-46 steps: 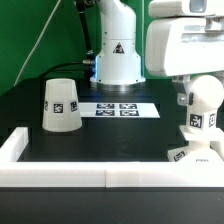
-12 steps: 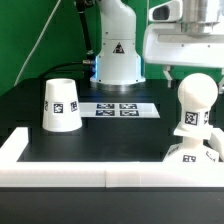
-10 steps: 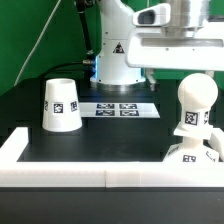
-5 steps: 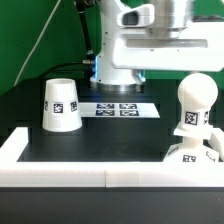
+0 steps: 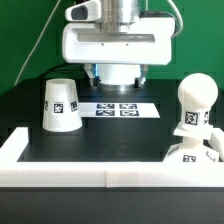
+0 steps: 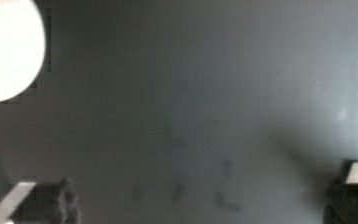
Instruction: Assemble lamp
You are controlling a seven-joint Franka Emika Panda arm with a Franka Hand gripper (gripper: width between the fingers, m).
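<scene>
Arm has left the small rounded white plastic bulb (image 5: 194, 107) upright on the flat square white base (image 5: 193, 156) at table's front corner, exterior view's right; gripper (image 6: 202, 188) open, empty, now mid-table heading twd the tapered white cup-like shade (image 5: 61, 104) nr opposite edge; shade likely next.

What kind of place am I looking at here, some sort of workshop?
Probably a robotics lab test bench: a black table edged by a low white wall, a marker board of printed tags fixed to it, and tagged white lamp parts like the shade.
</scene>
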